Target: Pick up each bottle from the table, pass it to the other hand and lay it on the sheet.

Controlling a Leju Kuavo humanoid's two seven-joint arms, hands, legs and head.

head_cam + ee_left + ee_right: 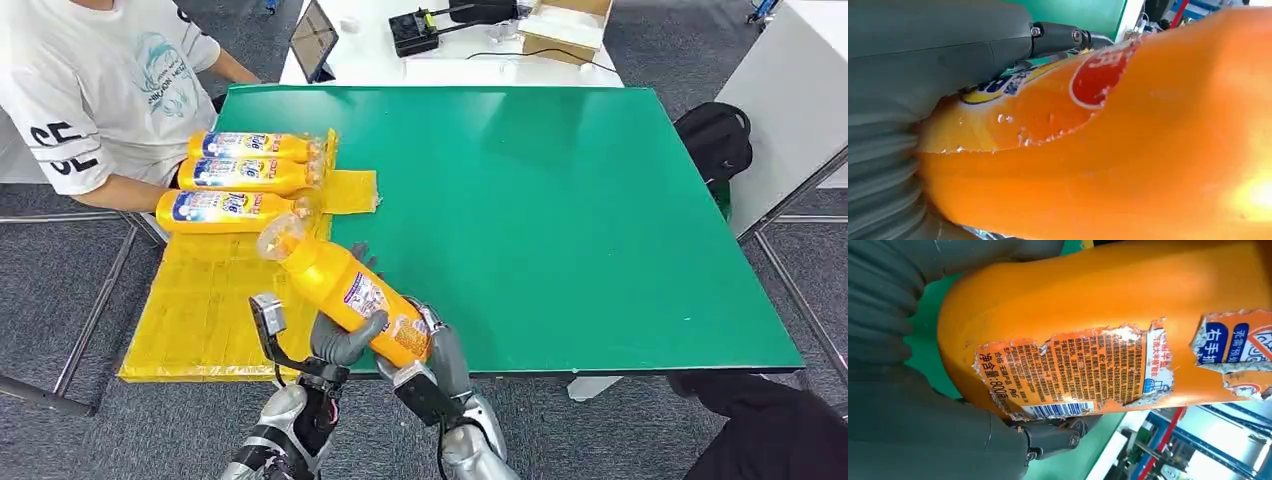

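Both hands grip one orange bottle [345, 290] above the near edge of the green table [560, 200]: the left hand [342, 340] wraps its middle from below, and the right hand [435, 350] clasps its base end. The bottle slants, its clear-capped neck pointing toward the yellow sheet [210, 300], which lies on the table's left side. On the sheet's far part lie three more bottles [240, 175] side by side, caps toward the table's middle; a person's forearm [125, 192] rests just beside their base ends. In the left wrist view the held bottle hides most of the left hand's fingers, so how far round they reach is unclear. The right wrist view shows its torn, peeling back label [1073, 375], small print partly legible, the right hand's dark fingers mostly hidden beneath.
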